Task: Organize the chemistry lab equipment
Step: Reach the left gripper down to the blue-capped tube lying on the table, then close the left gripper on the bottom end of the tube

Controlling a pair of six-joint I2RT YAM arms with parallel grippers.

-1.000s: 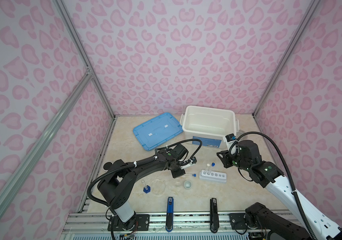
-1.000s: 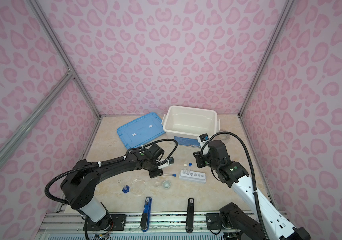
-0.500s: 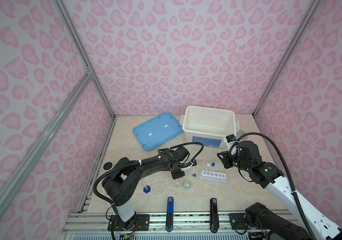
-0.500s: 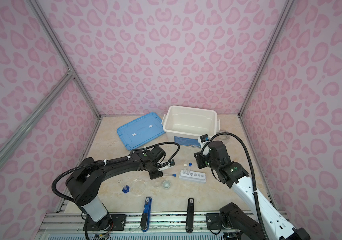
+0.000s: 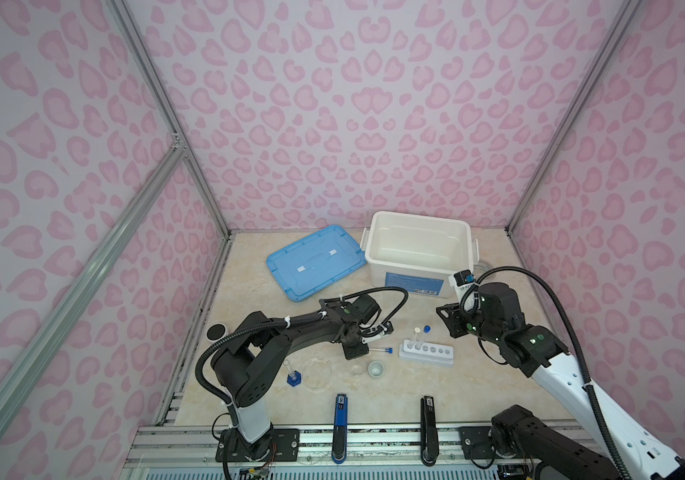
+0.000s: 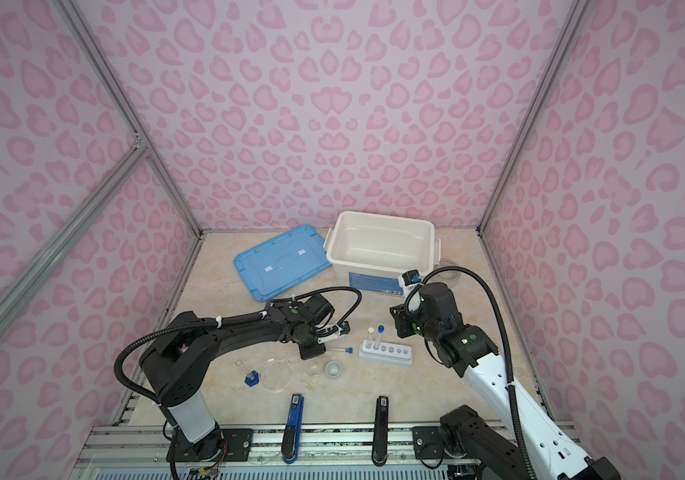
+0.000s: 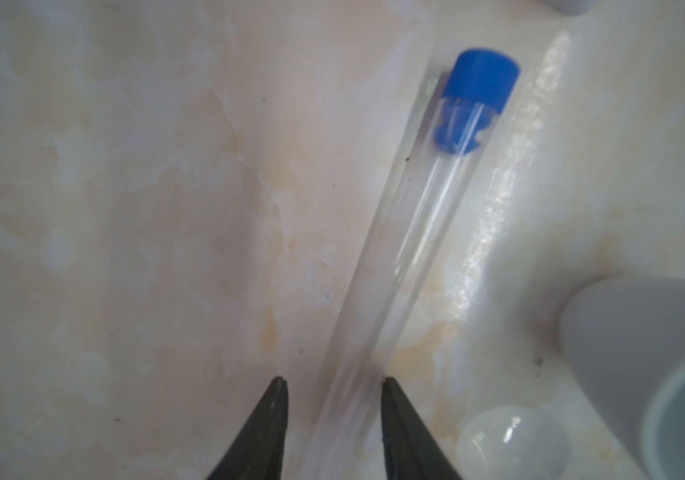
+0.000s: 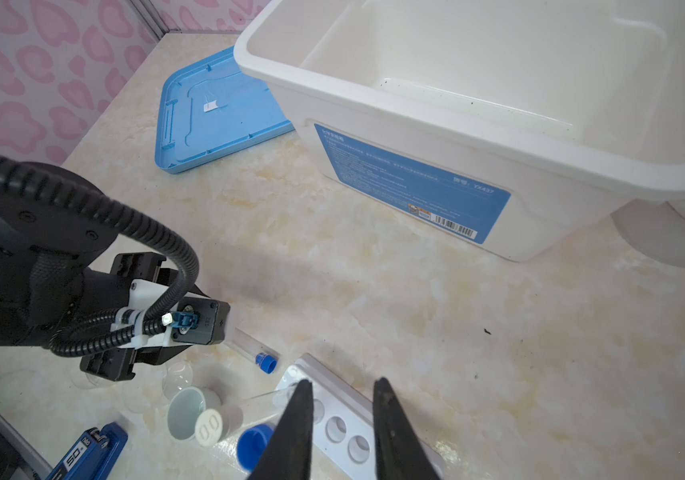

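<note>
Loosely, left gripper (image 7: 332, 383) straddles lying blue-capped tube (image 7: 409, 232).

walls (image 5: 332, 104): lilac w/ pink blotchy hearts | table (image 5: 477, 395): creamy marble look | lid (image 5: 315, 262): light blue | bin (image 5: 417, 232): white, blue label | lying tube (image 7: 399, 257): clear, blue cap | rack (image 5: 427, 354): white | cup (image 5: 375, 368): whitish

Bare desk (image 5: 469, 390) lies open right of the white six-hole rack (image 5: 428, 358) and between it and the white bin (image 5: 417, 272), but the small white cup (image 5: 375, 368), what looks like a small clear lid (image 5: 356, 369) and the left arm (image 5: 311, 328) crowd its left end.
</note>
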